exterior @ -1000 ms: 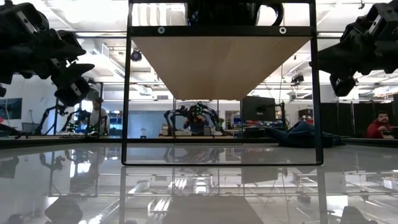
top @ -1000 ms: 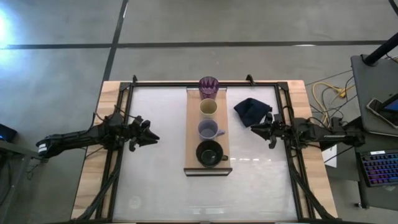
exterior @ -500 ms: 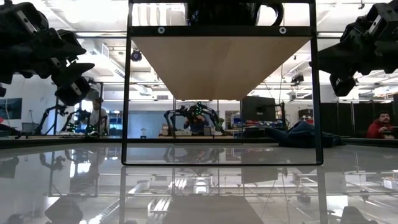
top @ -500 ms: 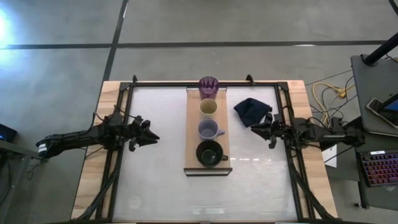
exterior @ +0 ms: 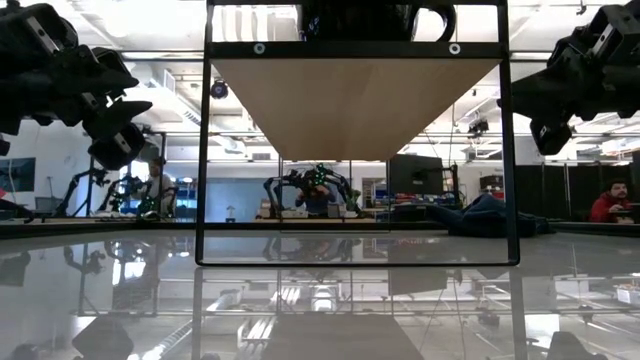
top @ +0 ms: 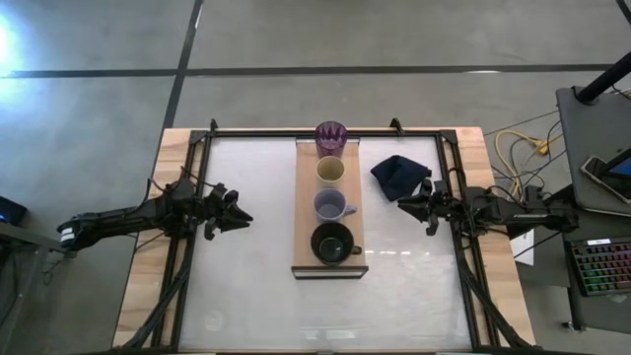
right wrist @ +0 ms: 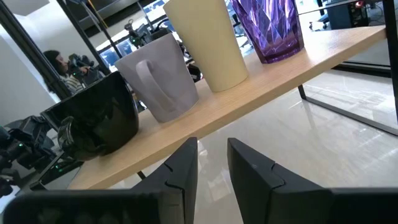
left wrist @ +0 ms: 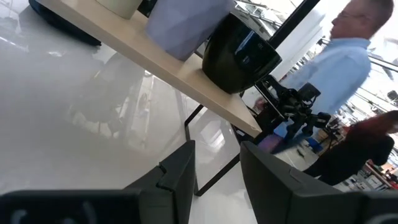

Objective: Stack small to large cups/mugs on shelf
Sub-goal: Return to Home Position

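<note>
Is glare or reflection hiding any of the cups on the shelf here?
No. High view: glare sits only on the floor at the left edge and in spots on the table top, off the shelf. Low view: the glossy table mirrors the shelf's frame and room lights. Left wrist view: bright spots on the black mug.

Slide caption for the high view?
Translucent purple tumbler, beige cup, lavender mug and wide black mug line the wooden shelf; left gripper, right gripper flank it.

Bright, even overhead light. The glossy surface [exterior: 320, 300] mirrors the room; highlights streak the black mug [left wrist: 239, 53]; glare marks the floor [top: 8, 44] at the high view's left edge.
</note>
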